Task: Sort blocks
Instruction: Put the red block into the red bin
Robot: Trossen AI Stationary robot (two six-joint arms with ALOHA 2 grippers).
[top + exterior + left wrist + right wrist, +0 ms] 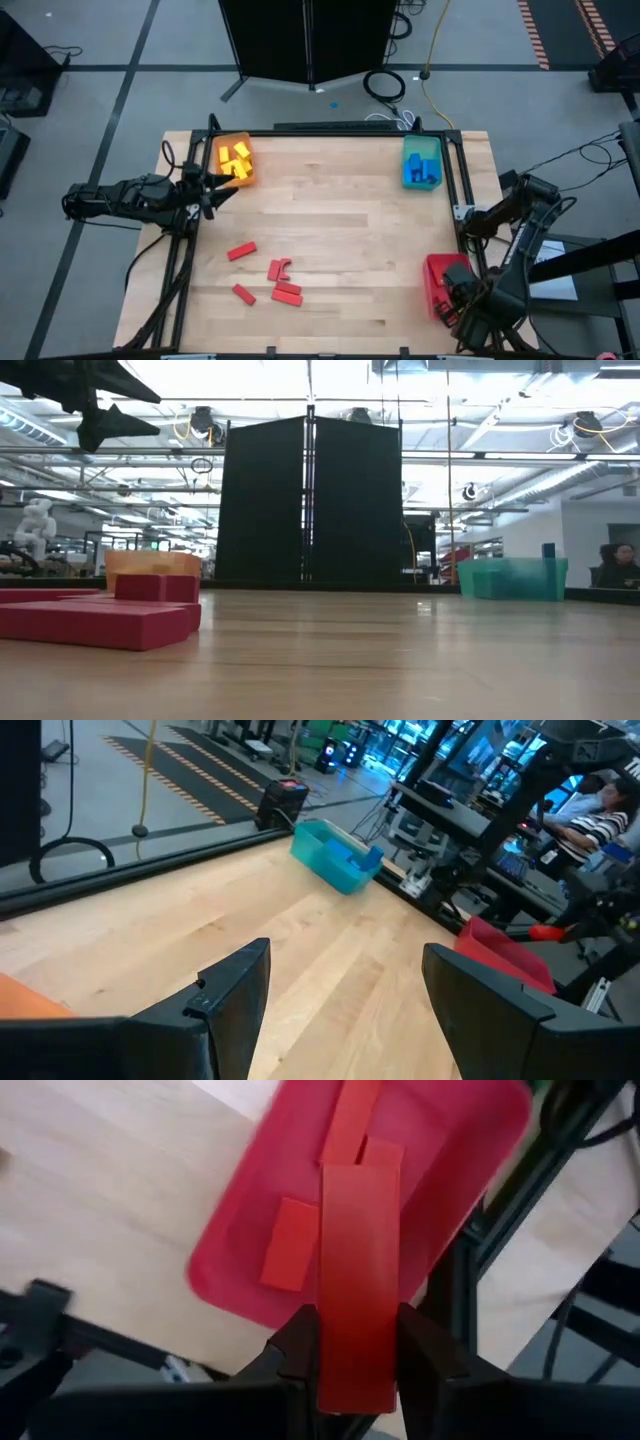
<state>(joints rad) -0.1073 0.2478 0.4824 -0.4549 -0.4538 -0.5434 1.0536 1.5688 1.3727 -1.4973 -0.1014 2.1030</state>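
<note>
— What's in the trays?

— Yellow blocks [235, 160] in the orange tray [226, 146], blue blocks [422, 170] in the teal tray [420, 148], a few red ones in the red tray [450, 1150]. I can't read any labels.

— And your arms?

— My right gripper [355, 1355] has its fingers clamped on a red block [358, 1290] above the red tray, long axis running straight out from the fingers. My left gripper [345, 1000] hangs by the orange tray, fingers spread, empty. Six loose red blocks [272, 277] lie on the counter [350, 230].

Matt wooden table [340, 230]; glossy plastic red tray [250, 1270].
</note>
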